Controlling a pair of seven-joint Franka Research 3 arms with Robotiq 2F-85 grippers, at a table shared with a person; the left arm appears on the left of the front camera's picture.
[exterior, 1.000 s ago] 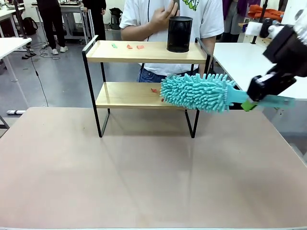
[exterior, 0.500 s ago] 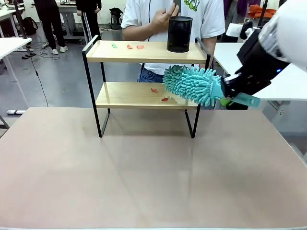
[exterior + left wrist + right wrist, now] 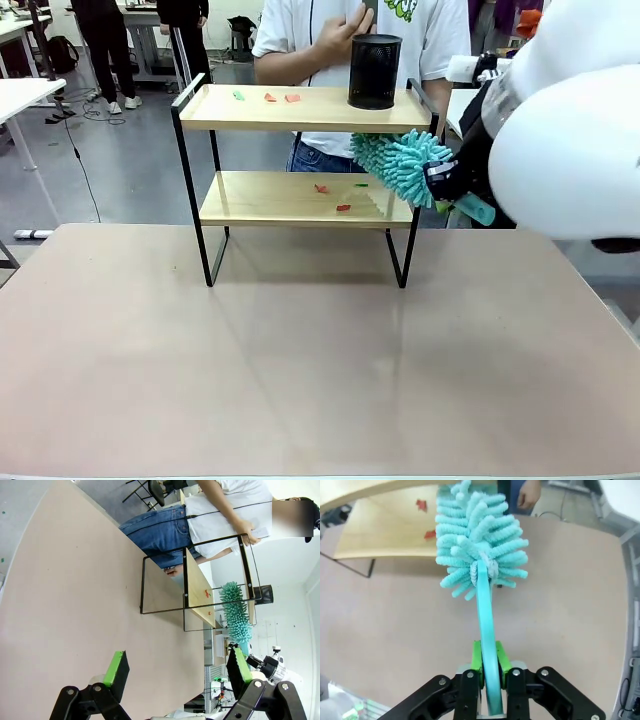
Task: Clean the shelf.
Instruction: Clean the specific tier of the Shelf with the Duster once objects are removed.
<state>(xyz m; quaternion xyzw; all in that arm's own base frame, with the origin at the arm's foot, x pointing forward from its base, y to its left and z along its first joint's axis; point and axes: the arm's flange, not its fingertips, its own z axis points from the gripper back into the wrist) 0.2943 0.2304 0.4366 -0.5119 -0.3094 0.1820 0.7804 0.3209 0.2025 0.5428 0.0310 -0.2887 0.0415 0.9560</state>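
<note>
Shelf [image 3: 300,110] stands at the upper centre of the front view, on the far part of the tabletop [image 3: 300,380]: two pale, smooth wooden boards in a thin black metal frame with four legs. Small red and green scraps [image 3: 343,207] lie on both boards. A black mesh cup [image 3: 375,72] stands at the picture-right end of the top board, with a person's hand [image 3: 340,35] just behind it. At that same right end, level with the gap between the boards, is the fluffy head of a turquoise duster [image 3: 400,165], soft chenille fingers on a flat plastic handle. Whether it touches the lower board I cannot tell. The right tool [image 3: 489,664] is clamped narrow on that handle, a green pad on either side. From it the lower board's scraps lie onward to picture left, along the shelf's long axis, so a sweep that way looks called for, and this arm is much the nearer. The left tool [image 3: 177,672] hangs with jaws wide and nothing between them, well apart from the shelf.
</note>
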